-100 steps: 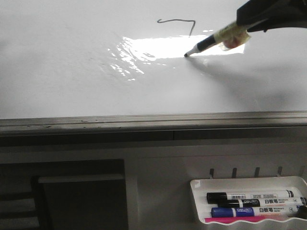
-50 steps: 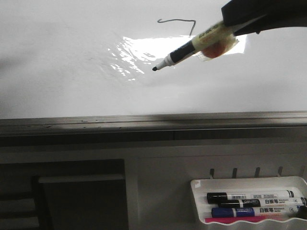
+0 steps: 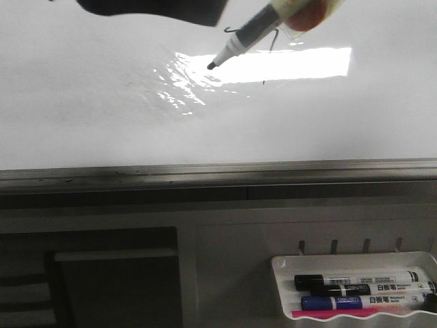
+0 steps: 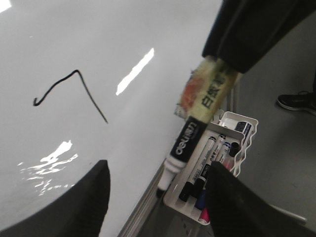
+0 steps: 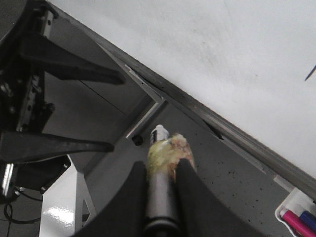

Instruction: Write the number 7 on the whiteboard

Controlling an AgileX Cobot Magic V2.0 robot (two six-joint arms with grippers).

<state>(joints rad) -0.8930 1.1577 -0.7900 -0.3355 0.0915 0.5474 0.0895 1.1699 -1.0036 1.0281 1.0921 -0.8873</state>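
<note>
The whiteboard (image 3: 102, 116) fills the upper front view, with a bright glare patch and a grey bottom rail (image 3: 205, 171). The number 7 (image 4: 91, 96) is a thin dark figure with a hooked top stroke; in the front view the number 7 (image 3: 271, 48) is partly behind the marker. My right gripper (image 5: 162, 165) is shut on a black-and-white marker (image 3: 242, 41) wrapped in yellowish tape. Its tip hangs off the board, left of the 7. My left gripper (image 4: 158, 165) is open and empty, above the board, and shows as a dark shape at the front view's top.
A small white marker tray (image 3: 283, 273) hangs below the rail at the right and holds black, blue and pink markers. It also shows in the left wrist view (image 4: 244, 143). A dark recess (image 3: 109, 273) lies below the rail at the left.
The marker has lifted from the end of the downstroke and moved left and up. The right gripper has left the front view's top edge. A dark gripper shape has come in at top left.
</note>
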